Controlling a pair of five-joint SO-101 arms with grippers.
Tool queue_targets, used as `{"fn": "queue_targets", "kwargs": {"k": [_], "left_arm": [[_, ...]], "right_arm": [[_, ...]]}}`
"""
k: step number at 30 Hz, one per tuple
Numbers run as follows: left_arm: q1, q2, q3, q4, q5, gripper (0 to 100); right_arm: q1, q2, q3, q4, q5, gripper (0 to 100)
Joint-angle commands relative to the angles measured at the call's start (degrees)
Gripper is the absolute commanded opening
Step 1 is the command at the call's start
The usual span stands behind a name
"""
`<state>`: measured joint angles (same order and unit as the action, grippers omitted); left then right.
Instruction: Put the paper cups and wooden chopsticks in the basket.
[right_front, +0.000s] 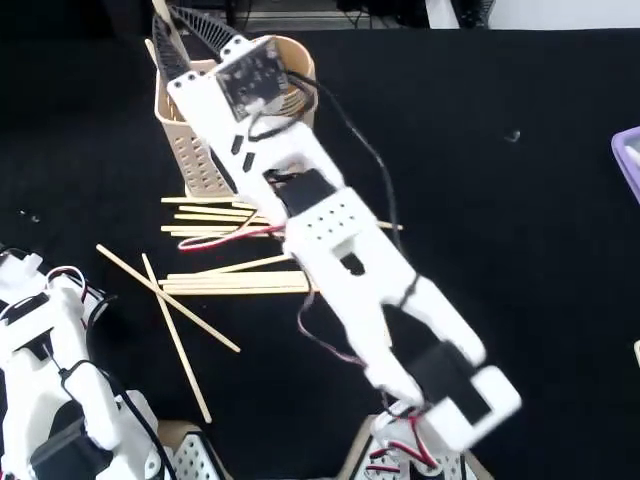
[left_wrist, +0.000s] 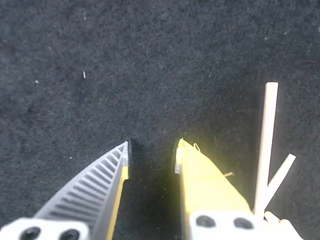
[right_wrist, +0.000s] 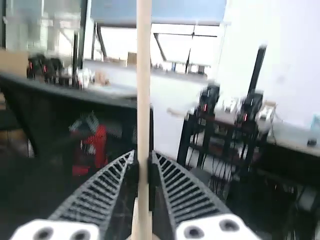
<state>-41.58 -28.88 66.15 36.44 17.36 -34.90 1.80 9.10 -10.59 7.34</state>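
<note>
Right gripper: jaws pinched on one wooden chopstick, which is held upright. The frame edge cuts off its upper end, and its lower end too. In the high view this gripper sits at the rim of the basket. The arm covers most of the basket's opening, so its contents cannot be made out.

Left gripper: jaws slightly spread with nothing between them, over the black table. Whether the tips touch it cannot be told. Loose chopsticks lie just beside it, partly cut off. Scattered chopsticks lie under the right arm, partly hidden.
</note>
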Motion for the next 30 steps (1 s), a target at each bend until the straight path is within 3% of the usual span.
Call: {"fn": "queue_targets", "kwargs": {"k": [1, 11, 16, 24, 30], "left_arm": [[-0.48, -1.67, -0.13, -0.62, 0.53, 16], [-0.48, -1.67, -0.13, -0.62, 0.53, 16], [-0.48, -1.67, -0.13, -0.7, 0.53, 16], [-0.48, -1.67, -0.13, -0.79, 0.53, 16], [-0.48, -1.67, -0.13, -0.79, 0.53, 16]], "right_arm": [[1.23, 1.36, -2.51, -1.41, 0.09, 1.1], [2.02, 4.35, -2.24, 1.67, 0.18, 2.1], [1.85, 0.48, -3.21, 15.91, 0.18, 15.3], [2.81, -18.68, 0.4, 37.54, 0.44, 8.9], [2.9, -38.29, 13.14, 60.04, 0.53, 8.1]]}}
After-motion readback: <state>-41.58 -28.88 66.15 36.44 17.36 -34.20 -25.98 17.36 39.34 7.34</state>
